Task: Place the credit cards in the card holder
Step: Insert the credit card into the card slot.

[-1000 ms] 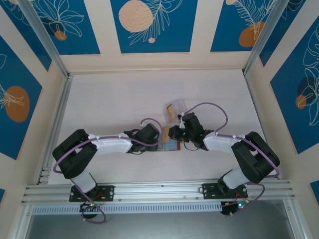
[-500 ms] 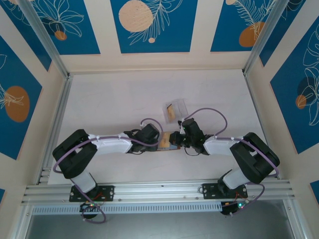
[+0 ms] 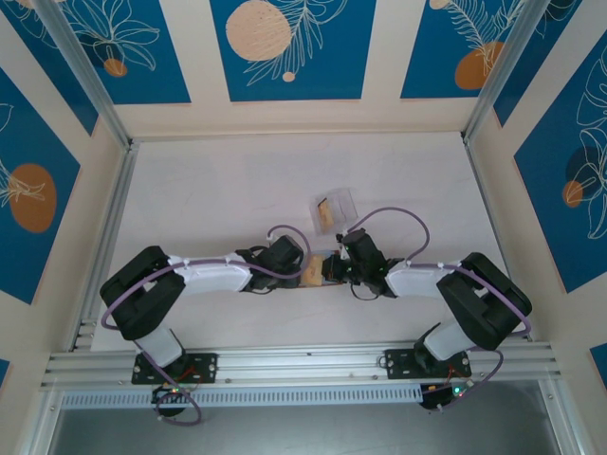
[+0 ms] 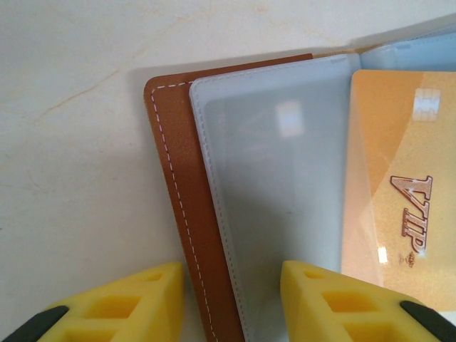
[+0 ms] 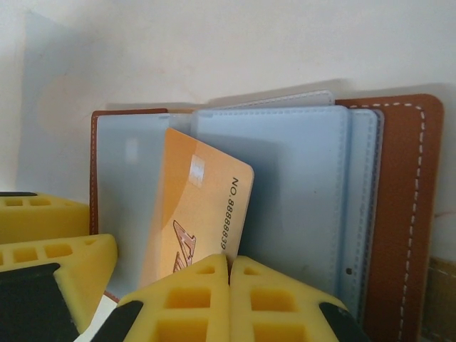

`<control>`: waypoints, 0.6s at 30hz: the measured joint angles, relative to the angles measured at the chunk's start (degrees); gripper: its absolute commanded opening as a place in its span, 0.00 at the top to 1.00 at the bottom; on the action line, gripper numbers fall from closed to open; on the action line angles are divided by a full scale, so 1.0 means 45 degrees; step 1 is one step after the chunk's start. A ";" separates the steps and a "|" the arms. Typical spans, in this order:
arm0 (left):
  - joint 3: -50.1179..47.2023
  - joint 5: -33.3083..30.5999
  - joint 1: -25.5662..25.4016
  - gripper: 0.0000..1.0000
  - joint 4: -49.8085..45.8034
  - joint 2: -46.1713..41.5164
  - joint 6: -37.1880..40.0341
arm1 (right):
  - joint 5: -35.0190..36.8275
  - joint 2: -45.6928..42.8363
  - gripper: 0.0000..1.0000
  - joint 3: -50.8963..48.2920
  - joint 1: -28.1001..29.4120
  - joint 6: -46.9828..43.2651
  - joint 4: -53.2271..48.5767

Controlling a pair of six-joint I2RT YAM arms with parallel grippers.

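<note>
The card holder (image 4: pixel 174 164) lies open on the table, its brown cover edged with white stitching and its grey-blue sleeves (image 5: pixel 299 192) fanned out. My right gripper (image 5: pixel 229 267) is shut on a gold credit card (image 5: pixel 203 203) marked VIP, which stands tilted among the sleeves near the spine. The same card (image 4: pixel 395 178) lies over the right side of the left sleeve in the left wrist view. My left gripper (image 4: pixel 231 299) is open, its yellow fingers straddling the holder's left cover edge. From above, the left gripper (image 3: pixel 305 272) and right gripper (image 3: pixel 332 268) meet over the holder.
A clear plastic box (image 3: pixel 333 209) holding another tan card (image 3: pixel 326 216) sits just behind the two grippers. The pale table (image 3: pixel 209 190) stretches to the aluminium frame rails on both sides.
My right gripper has moved toward my base and down with the card, over the open holder. The left arm has stayed put.
</note>
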 measured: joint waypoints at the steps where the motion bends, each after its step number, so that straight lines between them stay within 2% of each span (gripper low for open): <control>1: 0.0015 0.0000 0.0000 0.61 -0.0005 0.0015 0.0000 | -0.0058 0.0083 1.00 0.0180 -0.0053 -0.0165 -0.0170; 18: 0.0107 -0.0015 -0.0024 0.61 -0.0121 0.0063 0.0005 | -0.0976 0.1117 1.00 0.1549 -0.0233 -0.1365 -0.1365</control>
